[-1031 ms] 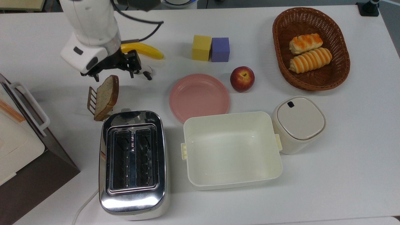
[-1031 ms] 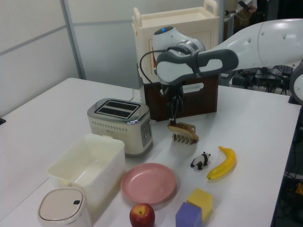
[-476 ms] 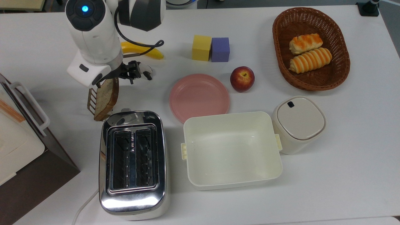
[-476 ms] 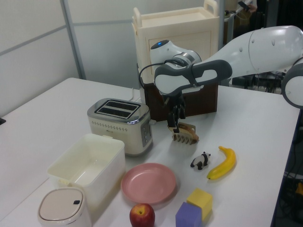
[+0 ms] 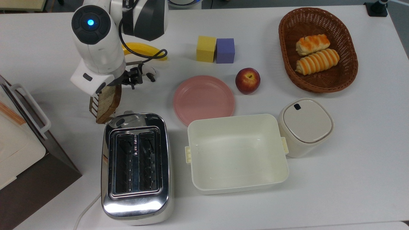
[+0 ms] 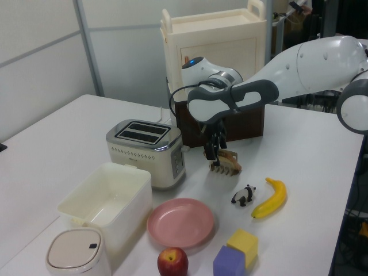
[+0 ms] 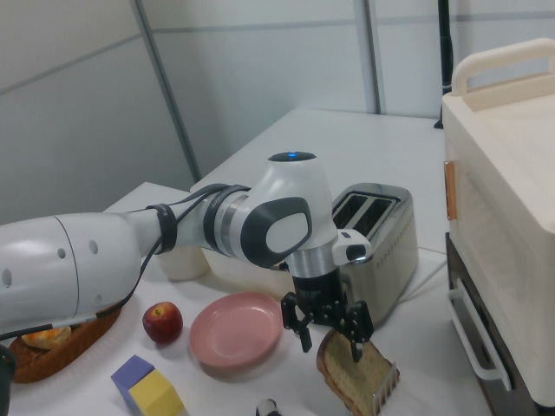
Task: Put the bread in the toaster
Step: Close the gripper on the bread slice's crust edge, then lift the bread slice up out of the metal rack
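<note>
Top view: the bread (image 5: pixel 107 103) leans in a little rack (image 5: pixel 93 105), at 11 o'clock from the toaster (image 5: pixel 135 166). Left view: the gripper (image 6: pixel 214 150) hangs right over it. Right view: fingers (image 7: pixel 355 333) spread, probably straddling the slice's top, not squeezing.

From my left view the gripper (image 6: pixel 213 154) hangs right over the bread (image 6: pixel 228 155) in its little rack (image 6: pixel 225 167), just right of the toaster (image 6: pixel 146 150). Banana (image 6: pixel 271 198) and panda toy (image 6: pixel 244 195) sit nearer me.
</note>
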### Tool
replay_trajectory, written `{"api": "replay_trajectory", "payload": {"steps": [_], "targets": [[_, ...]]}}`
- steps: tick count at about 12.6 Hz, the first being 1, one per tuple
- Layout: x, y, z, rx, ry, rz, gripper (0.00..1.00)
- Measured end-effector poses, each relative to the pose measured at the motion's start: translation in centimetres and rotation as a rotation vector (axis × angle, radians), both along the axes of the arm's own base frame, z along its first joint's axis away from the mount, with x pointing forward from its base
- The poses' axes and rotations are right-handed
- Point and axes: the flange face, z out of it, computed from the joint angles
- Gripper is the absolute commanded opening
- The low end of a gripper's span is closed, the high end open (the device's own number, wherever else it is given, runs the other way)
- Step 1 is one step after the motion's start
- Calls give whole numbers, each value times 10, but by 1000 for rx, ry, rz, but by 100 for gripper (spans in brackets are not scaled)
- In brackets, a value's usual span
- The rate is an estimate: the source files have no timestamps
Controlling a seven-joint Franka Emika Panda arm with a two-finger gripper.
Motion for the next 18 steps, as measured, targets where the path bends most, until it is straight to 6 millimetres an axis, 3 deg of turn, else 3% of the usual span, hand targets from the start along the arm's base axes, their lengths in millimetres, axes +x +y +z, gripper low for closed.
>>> {"api": "replay_trajectory", "payload": {"steps": [3,5,6,7,8,18], "targets": [[0,-1,-1,-1,1,0,97],[0,-4,0,-4,-1,1,67],[0,-6,1,-9,-4,2,45],[1,-9,2,-14,-16,4,13],[3,-10,3,-16,-27,3,0],[4,-14,9,-20,-51,0,0]]}}
